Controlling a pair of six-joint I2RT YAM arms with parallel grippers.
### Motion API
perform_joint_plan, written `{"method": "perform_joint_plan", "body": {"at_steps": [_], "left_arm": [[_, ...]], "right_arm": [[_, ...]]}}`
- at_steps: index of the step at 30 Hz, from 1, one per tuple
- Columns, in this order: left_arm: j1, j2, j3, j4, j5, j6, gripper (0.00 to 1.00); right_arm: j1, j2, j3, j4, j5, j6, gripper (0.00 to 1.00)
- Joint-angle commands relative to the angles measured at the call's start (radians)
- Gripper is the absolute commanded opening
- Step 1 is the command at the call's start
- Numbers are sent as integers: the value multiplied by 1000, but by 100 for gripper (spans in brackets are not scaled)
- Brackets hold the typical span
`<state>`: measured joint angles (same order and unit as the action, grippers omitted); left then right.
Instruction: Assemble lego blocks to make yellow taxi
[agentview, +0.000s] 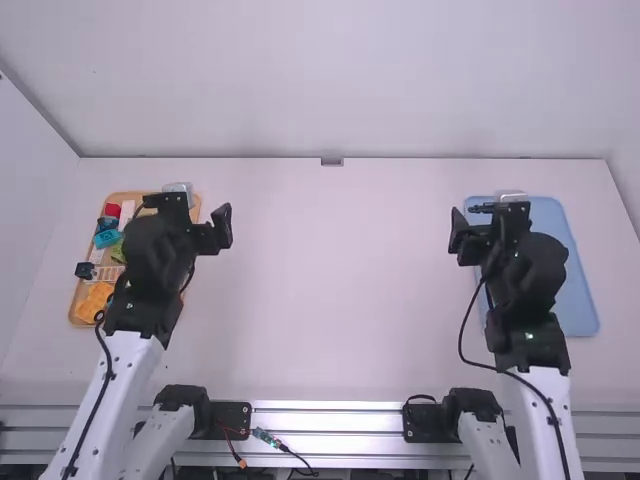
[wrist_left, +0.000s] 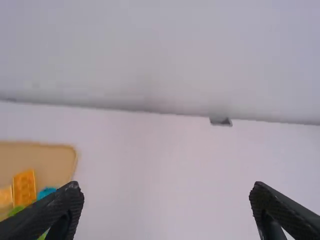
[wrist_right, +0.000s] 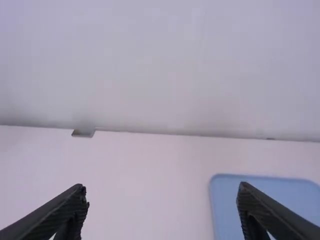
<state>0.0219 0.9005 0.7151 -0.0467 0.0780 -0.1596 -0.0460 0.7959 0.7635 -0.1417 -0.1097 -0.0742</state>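
Note:
My left gripper (agentview: 222, 228) is held above the tan tray's right side, and my right gripper (agentview: 458, 232) is over the blue tray's left edge. In the left wrist view the left gripper (wrist_left: 166, 192) stands open, holding nothing. The right wrist view has the right gripper (wrist_right: 162, 192) open and unloaded too. Loose pieces lie in the tan tray (agentview: 75, 312): a yellow-orange one (agentview: 94, 301), a red one (agentview: 112, 210), a blue one (agentview: 107, 238) and a dark one (agentview: 85, 270). The left arm covers part of this tray. An orange brick (wrist_left: 24, 188) lies near a cyan piece (wrist_left: 46, 192).
A flat blue tray (agentview: 578, 300) lies at the table's right, partly under the right arm. The white table (agentview: 335, 290) stretches between the two trays. A small grey fitting (agentview: 332, 161) sits at the middle of the back edge, against the wall.

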Motion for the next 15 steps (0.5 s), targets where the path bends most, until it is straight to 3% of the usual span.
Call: {"method": "perform_joint_plan", "body": {"at_steps": [1, 6, 15], "left_arm": [[31, 28, 15, -11, 8, -65, 92], [74, 88, 15, -43, 8, -101, 98], [76, 145, 15, -23, 11, -106, 99]], "right_arm": [[2, 37, 72, -25, 0, 6, 83], [0, 131, 160, -74, 2, -85, 92], [0, 283, 157, -15, 2, -88, 99]]}}
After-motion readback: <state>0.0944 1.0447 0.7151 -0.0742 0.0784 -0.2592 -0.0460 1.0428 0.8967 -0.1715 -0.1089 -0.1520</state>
